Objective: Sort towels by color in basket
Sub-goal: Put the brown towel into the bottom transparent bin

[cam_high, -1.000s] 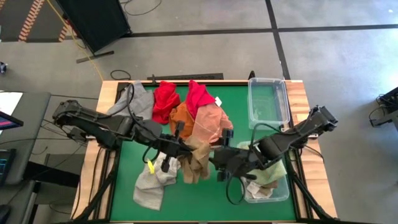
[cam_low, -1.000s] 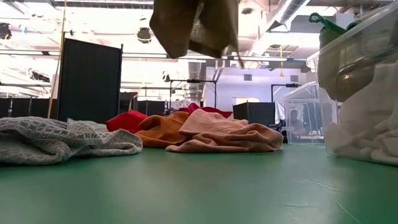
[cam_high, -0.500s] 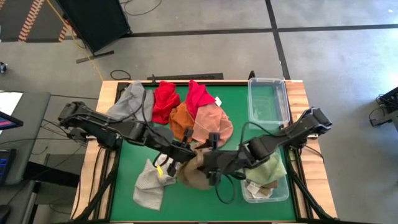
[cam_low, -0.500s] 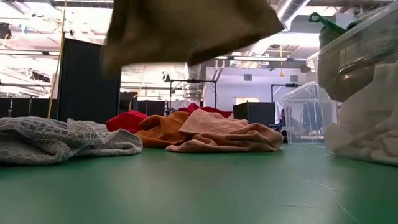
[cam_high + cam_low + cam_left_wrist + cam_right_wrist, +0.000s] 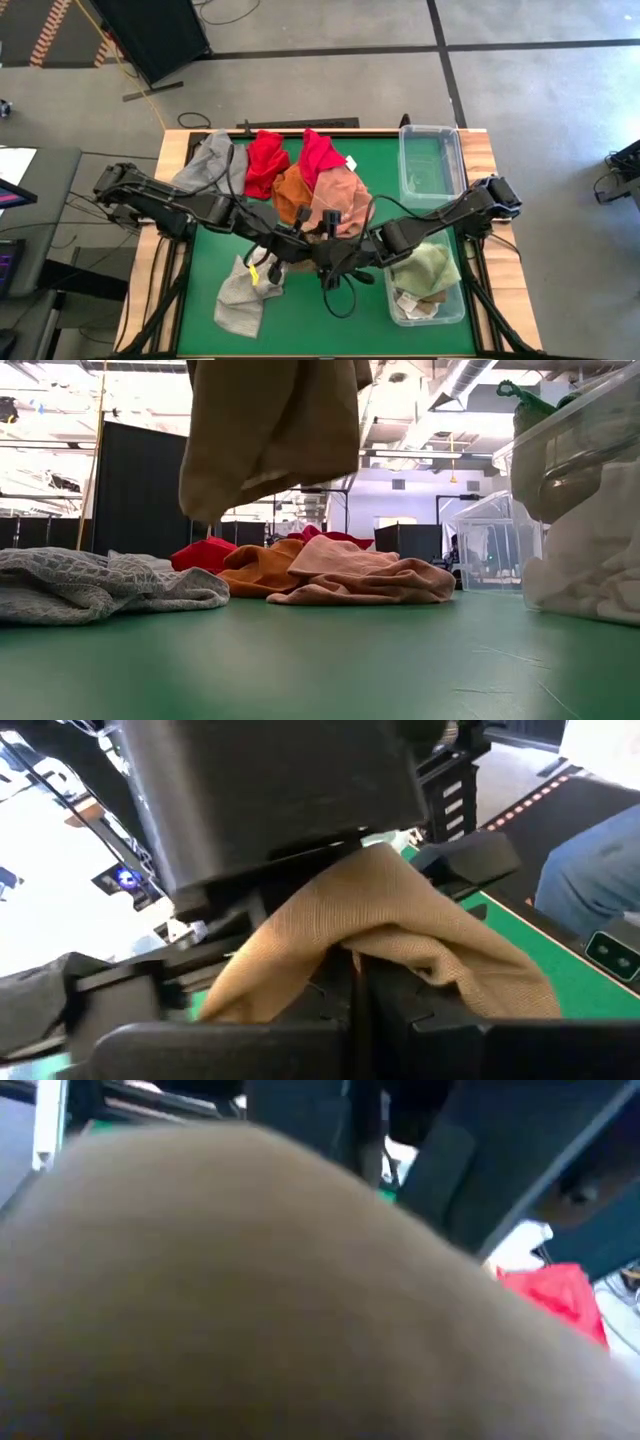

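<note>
A tan-brown towel (image 5: 270, 430) hangs over the middle of the green table (image 5: 200, 270), clear of it. My left gripper (image 5: 288, 243) is shut on it. My right gripper (image 5: 330, 262) faces the left one at close range, open, with a finger standing on either side of the towel's raised fold (image 5: 390, 885). Tan cloth fills the right wrist view. Under the arms, the high view hides nearly all of the towel. Red (image 5: 265, 160), orange (image 5: 290, 190) and pink (image 5: 340, 195) towels lie heaped at the far middle. My left gripper pinches a fold of the tan-brown towel (image 5: 350, 952) between its two shut fingers, coming nearly level from the table's left. The cloth arches up over the fingertips and drapes down both sides, bunched and slack, clear of the table. My right gripper: whether it touches the cloth, I cannot tell.
A grey towel (image 5: 235, 300) lies near the front left, and another grey one (image 5: 210, 160) lies at the far left. A clear bin (image 5: 432, 165) stands at the far right. A second bin (image 5: 440, 310) at the near right holds pale green and white towels.
My right gripper has gone toward the table's left, close up to the left gripper. The tan-brown towel spread wide half a second ago. It now hangs bunched and lower below the grippers, still clear of the table.
</note>
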